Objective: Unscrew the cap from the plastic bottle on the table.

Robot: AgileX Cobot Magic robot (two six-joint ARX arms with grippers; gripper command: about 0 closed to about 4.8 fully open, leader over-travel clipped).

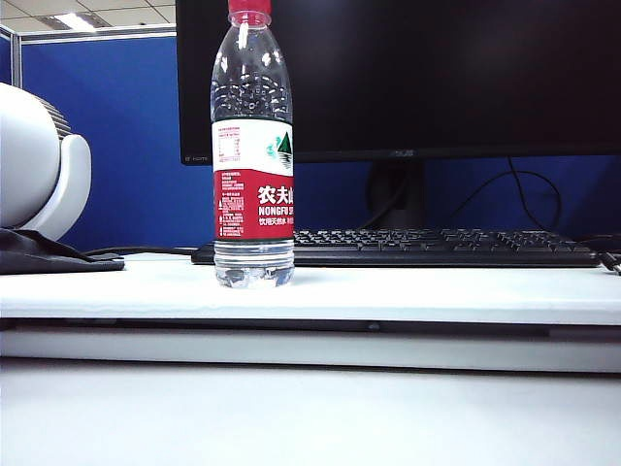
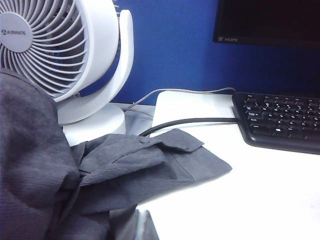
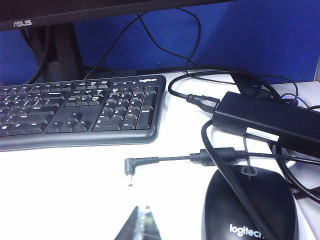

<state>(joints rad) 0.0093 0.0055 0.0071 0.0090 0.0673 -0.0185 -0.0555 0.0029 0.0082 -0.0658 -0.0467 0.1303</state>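
White table [image 1: 437, 291] takes up most of the shot, with a monitor [image 1: 408, 78], fan [image 2: 55, 50] and keyboard [image 1: 437, 248] along the back. The plastic bottle [image 1: 252, 146] stands upright left of center, in front of the keyboard, red cap [image 1: 249, 12] on. Neither the left gripper nor the right gripper shows up in the exterior view; both have jaws pressed together, holding nothing.
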